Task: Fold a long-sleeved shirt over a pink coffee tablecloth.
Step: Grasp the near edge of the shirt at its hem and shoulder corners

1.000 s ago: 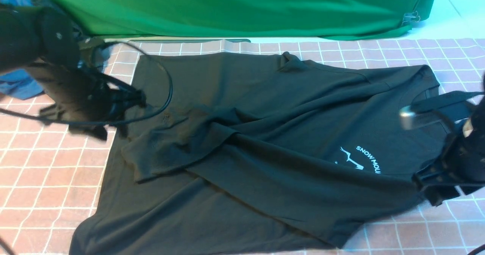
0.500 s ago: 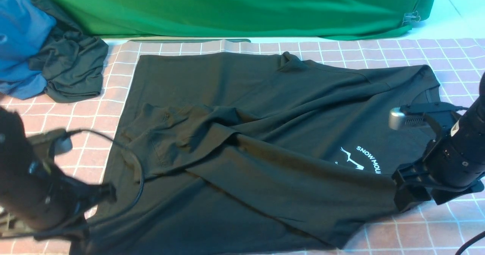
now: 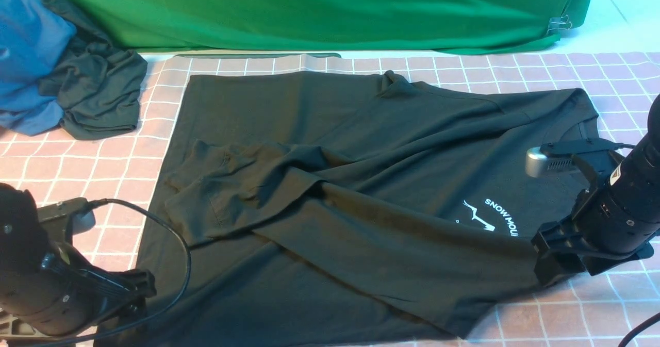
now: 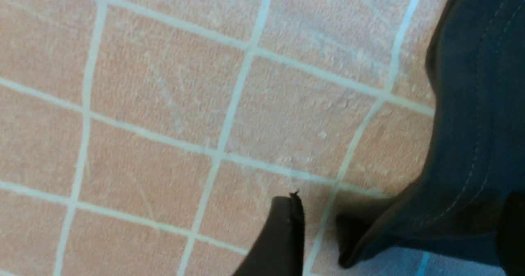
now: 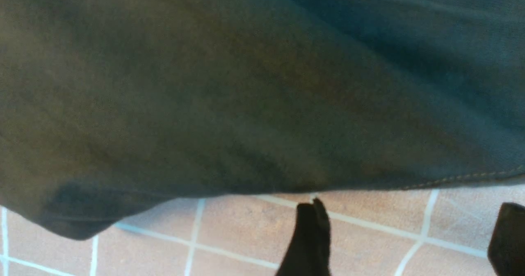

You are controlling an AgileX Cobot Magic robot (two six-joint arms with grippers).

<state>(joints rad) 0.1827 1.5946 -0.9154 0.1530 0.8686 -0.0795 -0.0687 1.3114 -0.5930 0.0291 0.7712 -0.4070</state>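
One pink grid tablecloth (image 3: 67,166) covers bench, green cloth (image 3: 330,12) behind; black shirt (image 3: 335,130) spread on it. L end effector (image 3: 140,286), R end effector (image 3: 549,264) both released (jaws wide).

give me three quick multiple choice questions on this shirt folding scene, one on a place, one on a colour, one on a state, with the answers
1. Where does the bunched grey-green garment lie relative to the black shirt?
A) to its left, against blue cloth
B) on its chest logo
C) tucked inside its neck opening

2. What colour is the backdrop cloth beyond the table?
A) yellow
B) green
C) white

3. How do the right gripper's jaws stand?
A) shut on a sleeve
B) shut on the backdrop cloth
C) open, holding nothing

Answers:
1 A: the front view shows it bunched at the far left, apart from the shirt.
2 B: it is plain bright green.
3 C: the right wrist view shows both fingers apart over the bare pink tablecloth, beside the shirt's edge.
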